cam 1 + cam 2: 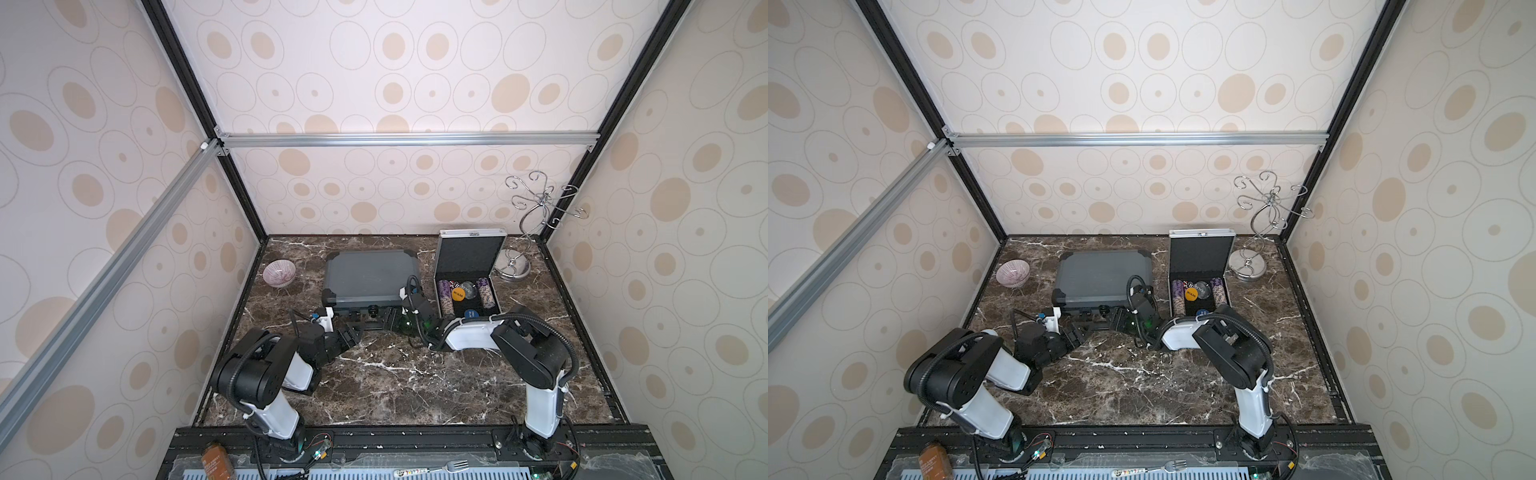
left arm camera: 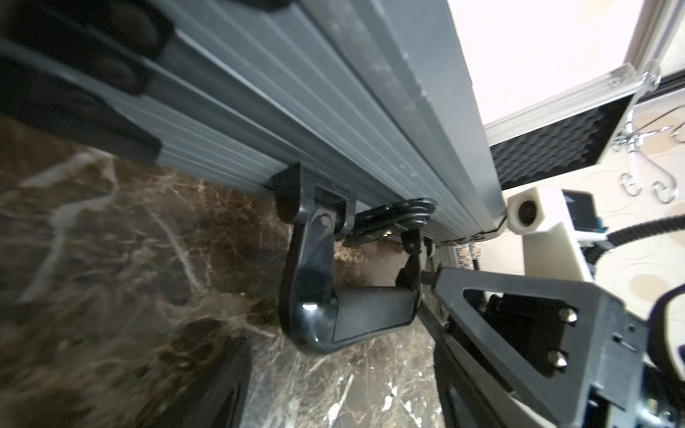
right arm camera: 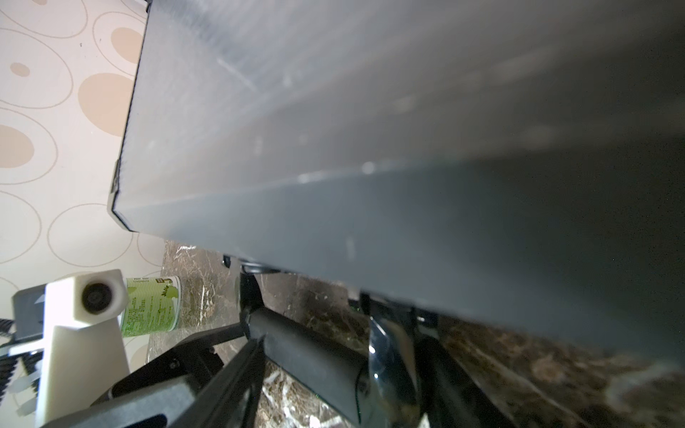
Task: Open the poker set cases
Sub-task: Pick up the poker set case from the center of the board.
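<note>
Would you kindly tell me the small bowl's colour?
Small striped bowl: pale pink, clearest in a top view.

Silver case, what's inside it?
The silver case stands open: black foam in the lid, two rows of chips, a yellow disc and a blue disc. Smaller bits are unclear. The right arm covers its near edge.

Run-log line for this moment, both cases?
ribbed silver aluminium case: open | dark grey case: lid down | left gripper, right gripper: at its front edge

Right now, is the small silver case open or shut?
Open. The small silver aluminium case has its foam-lined lid standing up, with poker chips showing inside.
</note>
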Motion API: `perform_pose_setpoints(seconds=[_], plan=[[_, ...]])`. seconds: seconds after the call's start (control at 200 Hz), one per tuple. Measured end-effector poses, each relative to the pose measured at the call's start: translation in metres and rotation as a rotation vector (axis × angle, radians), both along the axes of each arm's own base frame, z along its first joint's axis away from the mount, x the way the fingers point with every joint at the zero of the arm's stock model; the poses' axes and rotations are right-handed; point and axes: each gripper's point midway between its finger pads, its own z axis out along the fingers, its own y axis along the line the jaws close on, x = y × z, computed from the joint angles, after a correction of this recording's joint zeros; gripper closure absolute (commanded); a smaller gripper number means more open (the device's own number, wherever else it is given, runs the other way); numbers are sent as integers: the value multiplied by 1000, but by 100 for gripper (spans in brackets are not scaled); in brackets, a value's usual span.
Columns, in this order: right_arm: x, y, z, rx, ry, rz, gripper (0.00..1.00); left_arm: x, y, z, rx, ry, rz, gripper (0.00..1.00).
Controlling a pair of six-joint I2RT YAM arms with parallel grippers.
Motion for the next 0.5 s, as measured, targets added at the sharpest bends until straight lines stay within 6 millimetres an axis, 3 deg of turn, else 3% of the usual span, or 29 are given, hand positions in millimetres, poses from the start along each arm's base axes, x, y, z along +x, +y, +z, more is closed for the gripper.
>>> perform_pose_setpoints(seconds=[0.3, 0.5], plan=[[-1, -1, 0, -3, 3, 0, 32, 4, -7, 3, -168, -19, 11, 36], [-1, -1, 0, -5, 4, 0, 32, 6, -10, -11, -251, 86, 23, 41]])
